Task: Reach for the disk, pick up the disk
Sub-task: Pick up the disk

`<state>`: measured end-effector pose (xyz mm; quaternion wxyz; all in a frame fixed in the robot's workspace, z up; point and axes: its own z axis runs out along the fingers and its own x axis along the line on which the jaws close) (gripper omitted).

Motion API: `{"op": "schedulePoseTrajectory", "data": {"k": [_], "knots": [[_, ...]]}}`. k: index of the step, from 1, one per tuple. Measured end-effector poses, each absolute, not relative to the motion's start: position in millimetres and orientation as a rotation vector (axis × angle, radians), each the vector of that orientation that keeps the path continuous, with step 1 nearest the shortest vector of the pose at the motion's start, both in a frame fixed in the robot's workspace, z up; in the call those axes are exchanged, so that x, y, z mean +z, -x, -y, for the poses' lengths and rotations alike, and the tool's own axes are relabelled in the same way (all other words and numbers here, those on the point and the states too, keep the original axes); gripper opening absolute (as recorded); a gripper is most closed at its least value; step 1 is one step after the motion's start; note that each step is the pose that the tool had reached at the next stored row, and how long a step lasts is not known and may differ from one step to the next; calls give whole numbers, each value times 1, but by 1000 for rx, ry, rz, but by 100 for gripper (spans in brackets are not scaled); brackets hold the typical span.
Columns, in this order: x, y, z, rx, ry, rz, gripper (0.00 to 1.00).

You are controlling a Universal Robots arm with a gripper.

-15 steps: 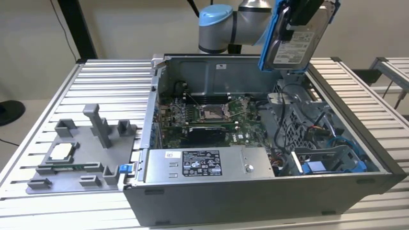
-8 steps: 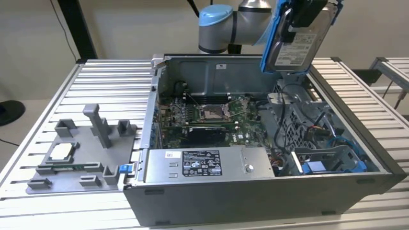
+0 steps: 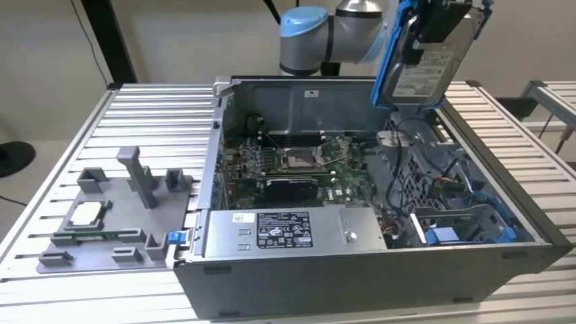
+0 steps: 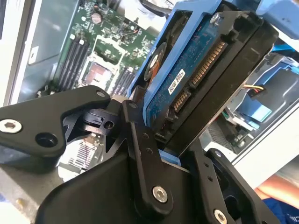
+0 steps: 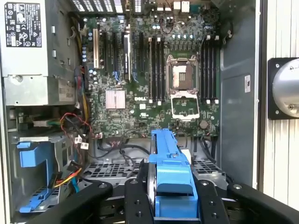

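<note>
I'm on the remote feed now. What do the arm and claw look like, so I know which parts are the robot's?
The arm is a thick silver-grey tube section with a rounded light-blue cap on its joint. The claw is matte black: flat angular link plates joined by silver screw heads, with narrow straight black fingers. A round silver flange on a black square plate sits on the table beside the case.

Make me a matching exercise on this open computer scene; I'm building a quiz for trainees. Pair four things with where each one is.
Things:
1. disk
2. power-supply box
3. empty processor socket
4. small silver chip

Places:
A. on the grey fixture beside the case
B. on the motherboard
C. along the case's near edge
D. held in the gripper, lifted above the case

Pairs: 1-D, 2-C, 3-B, 4-A
</note>
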<state>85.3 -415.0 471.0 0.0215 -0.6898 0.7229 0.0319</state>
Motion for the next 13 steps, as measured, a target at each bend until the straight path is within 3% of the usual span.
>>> {"op": "schedulePoseTrajectory", "data": {"k": [13], "knots": [[471,-85,450,99,2136,-2243,0]]}}
